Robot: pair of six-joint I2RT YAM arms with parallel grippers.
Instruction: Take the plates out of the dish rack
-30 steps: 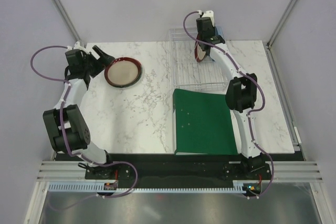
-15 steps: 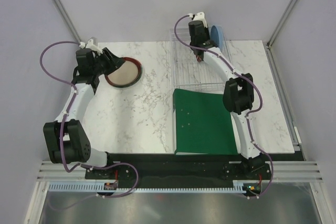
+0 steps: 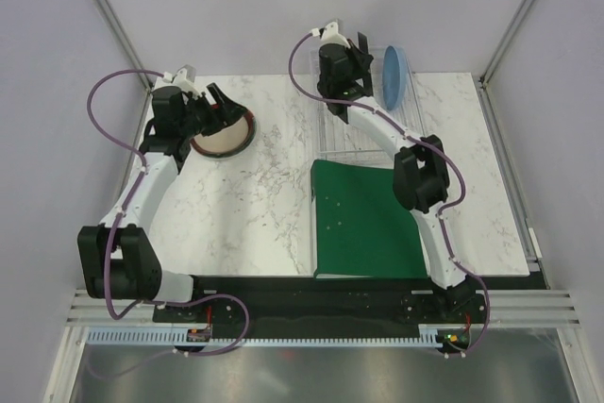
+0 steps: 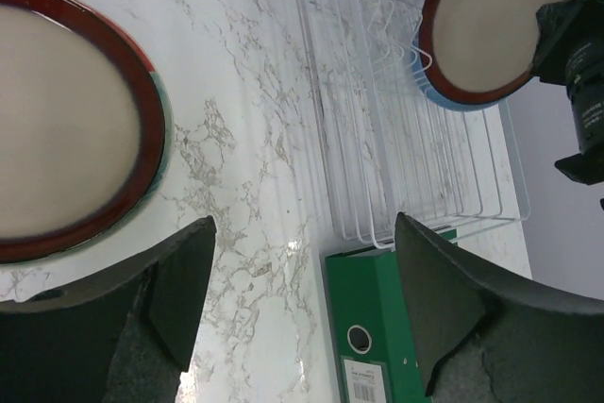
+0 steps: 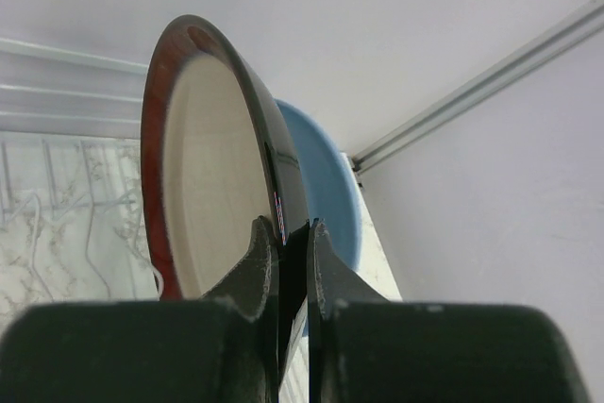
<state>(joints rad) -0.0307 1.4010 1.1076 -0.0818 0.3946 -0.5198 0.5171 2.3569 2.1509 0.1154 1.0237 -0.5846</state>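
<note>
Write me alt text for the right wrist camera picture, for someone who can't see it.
The right gripper is shut on the rim of a dark-red-rimmed plate with a cream centre, holding it on edge close to the camera. A light blue plate stands upright behind it.

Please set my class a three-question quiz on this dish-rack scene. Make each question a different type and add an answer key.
1. True or false: the right gripper is shut on the rim of a red-rimmed plate.
2. Which plate stands in the dish rack? A) a yellow plate B) the light blue plate C) a black plate
3. Fill in: the left gripper is ____ over the table, beside a second red-rimmed plate.
Key: 1 true; 2 B; 3 open.
</note>
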